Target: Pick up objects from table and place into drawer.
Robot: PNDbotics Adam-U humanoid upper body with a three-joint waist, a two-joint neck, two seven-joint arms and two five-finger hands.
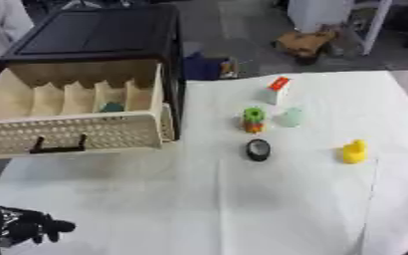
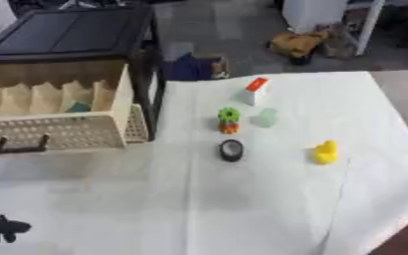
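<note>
1. Cream drawer (image 1: 77, 130), perforated front, black handle (image 1: 57, 146), teal item (image 1: 112, 106) inside.
2. Black cabinet (image 1: 94, 35).
3. White tablecloth (image 1: 207, 199).
4. White box (image 1: 277, 90), red-orange top.
5. Green toy (image 1: 254, 119) on orange base.
6. Pale green cup (image 1: 292, 116).
7. Black disc (image 1: 258, 149), grey centre.
8. Yellow duck (image 1: 355, 151).
9. Black left hand (image 1: 25, 228).

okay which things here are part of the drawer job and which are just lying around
Job: drawer, open, with a teal thing inside; on the table, white box, green toy, pale green thing, black disc, yellow duck; left hand.

Lying about: brown bag and blue thing on the floor.
</note>
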